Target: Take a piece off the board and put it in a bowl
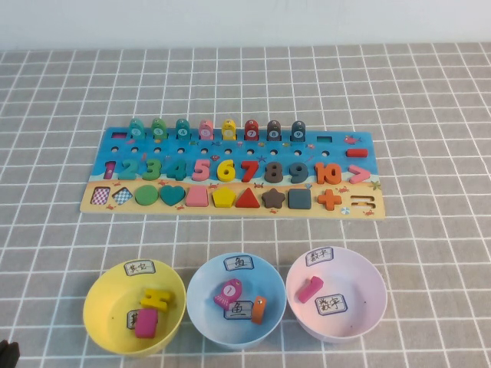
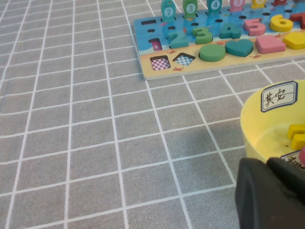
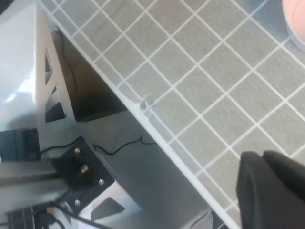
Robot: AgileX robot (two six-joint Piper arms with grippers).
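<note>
The blue puzzle board (image 1: pixel 107 149) lies at mid-table with fish pegs, numbers and shapes in its slots. In front stand a yellow bowl (image 1: pixel 103 307) holding a yellow piece (image 1: pixel 157 297) and a magenta block (image 1: pixel 146 323), a blue bowl (image 1: pixel 203 295) holding a pink fish (image 1: pixel 229 291) and an orange fish (image 1: pixel 258 308), and a pink bowl (image 1: pixel 360 284) holding a pink piece (image 1: pixel 310 288). My left gripper (image 2: pixel 274 191) is shut and empty, low beside the yellow bowl (image 2: pixel 267 129), at the table's front left corner (image 1: pixel 8 354). My right gripper (image 3: pixel 274 186) is shut and empty over the table's front right edge.
The grey checked cloth covers the table. In the left wrist view the board's left end (image 2: pixel 143 71) shows two empty patterned slots, a green circle (image 2: pixel 211 51) and a teal heart (image 2: pixel 239 46). In the right wrist view the pink bowl's rim (image 3: pixel 296 19) and a metal frame (image 3: pixel 81 171) below the table edge show.
</note>
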